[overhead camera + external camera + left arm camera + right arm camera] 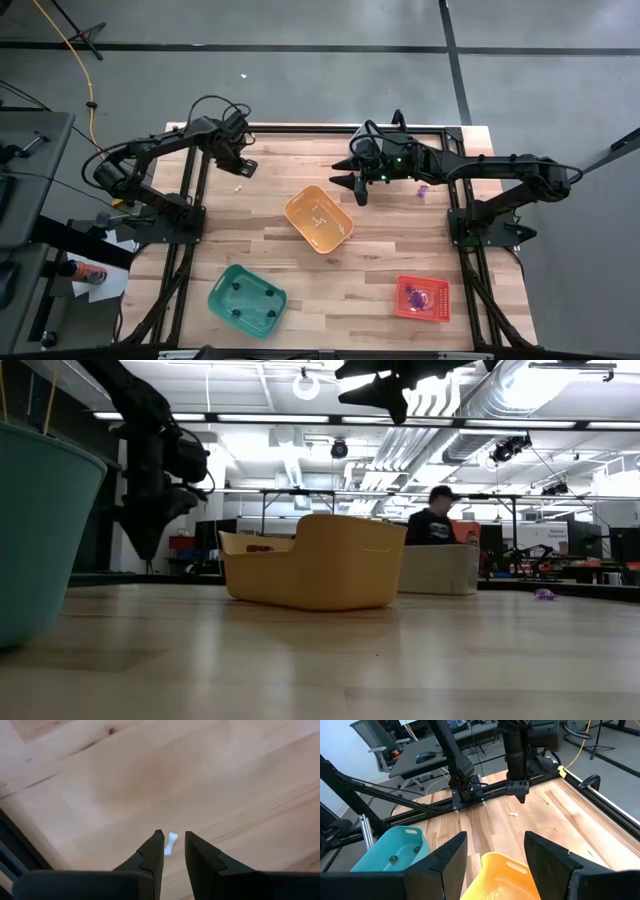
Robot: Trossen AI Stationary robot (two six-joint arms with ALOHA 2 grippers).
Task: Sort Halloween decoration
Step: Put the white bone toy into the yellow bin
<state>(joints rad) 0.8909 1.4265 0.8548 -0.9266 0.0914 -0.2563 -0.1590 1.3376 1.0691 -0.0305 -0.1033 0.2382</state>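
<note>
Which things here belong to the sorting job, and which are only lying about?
Job: small whitish bone-shaped trinket on the table; tiny purple trinket; orange plastic bin; green plastic bin; red plastic bin.

Lying about: yellow cable on the floor; orange-capped bottle.

An orange bin stood mid-table on pale, streaked wood. Beside it toward the near edge were a teal-green bin and a red bin. A whitish trinket and a purple trinket lay beyond it.
</note>
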